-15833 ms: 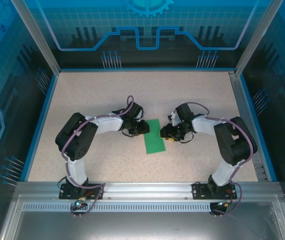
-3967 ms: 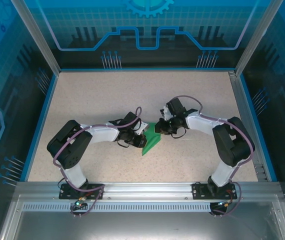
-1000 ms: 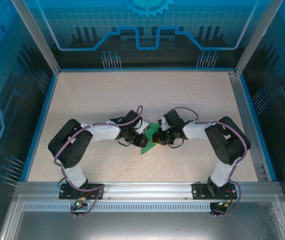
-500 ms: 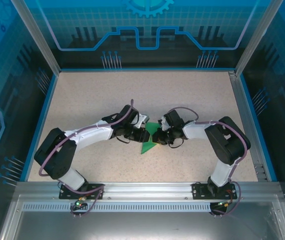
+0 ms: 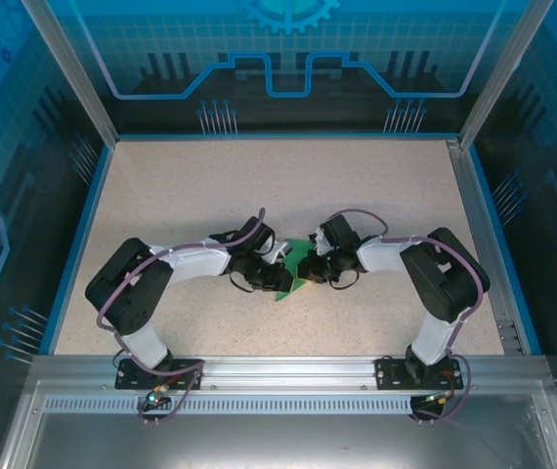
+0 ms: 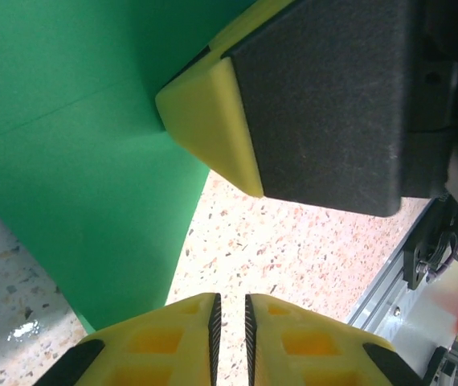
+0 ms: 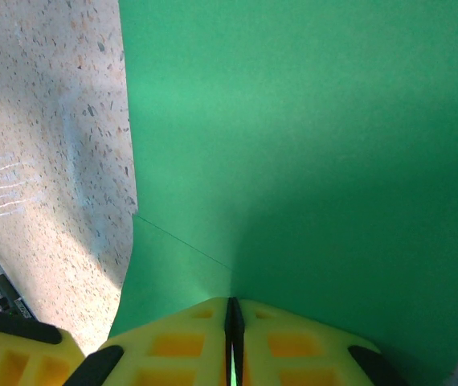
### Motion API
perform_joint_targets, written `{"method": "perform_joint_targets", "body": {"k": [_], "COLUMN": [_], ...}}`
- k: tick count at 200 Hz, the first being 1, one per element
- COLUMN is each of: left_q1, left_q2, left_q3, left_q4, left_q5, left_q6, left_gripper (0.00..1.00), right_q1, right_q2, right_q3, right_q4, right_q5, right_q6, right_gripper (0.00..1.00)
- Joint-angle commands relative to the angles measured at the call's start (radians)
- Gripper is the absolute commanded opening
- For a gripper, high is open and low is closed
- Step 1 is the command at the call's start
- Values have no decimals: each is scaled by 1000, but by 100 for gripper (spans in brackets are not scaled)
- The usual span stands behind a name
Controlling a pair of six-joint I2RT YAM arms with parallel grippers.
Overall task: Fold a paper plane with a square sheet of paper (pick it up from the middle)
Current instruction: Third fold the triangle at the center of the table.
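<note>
Green paper (image 5: 288, 284), partly folded to a point, lies at the centre of the table (image 5: 210, 186) in the top view. The left gripper (image 5: 280, 262) is at its left edge and the right gripper (image 5: 308, 266) at its right. Left wrist view: the left gripper's (image 6: 229, 318) jaws are nearly closed with a thin slit between them, grasping nothing. The paper (image 6: 76, 161) sits just beside them. Right wrist view: the right gripper (image 7: 231, 310) is nearly closed and presses on top of the paper, and a crease runs across the sheet.
</note>
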Motion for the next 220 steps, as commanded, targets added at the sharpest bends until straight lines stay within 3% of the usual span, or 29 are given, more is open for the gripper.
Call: {"method": "perform_joint_targets", "body": {"k": [1, 95, 126, 220], "left_q1": [-3, -1, -1, 5], "left_q2": [39, 94, 68, 0], "left_q3": [4, -51, -58, -134], "left_q4": [5, -33, -76, -95], "left_q5": [25, -22, -81, -80], "left_q6": [-3, 45, 71, 52], "left_gripper": [20, 19, 19, 18], "right_q1": [13, 13, 13, 1], "right_q2": [29, 29, 34, 54], "right_q3": [-20, 0, 9, 7], "right_q4": [-93, -149, -164, -177], "right_q5": [104, 137, 147, 165], "right_q6": [-11, -38, -46, -57], "right_gripper": [12, 13, 13, 13]}}
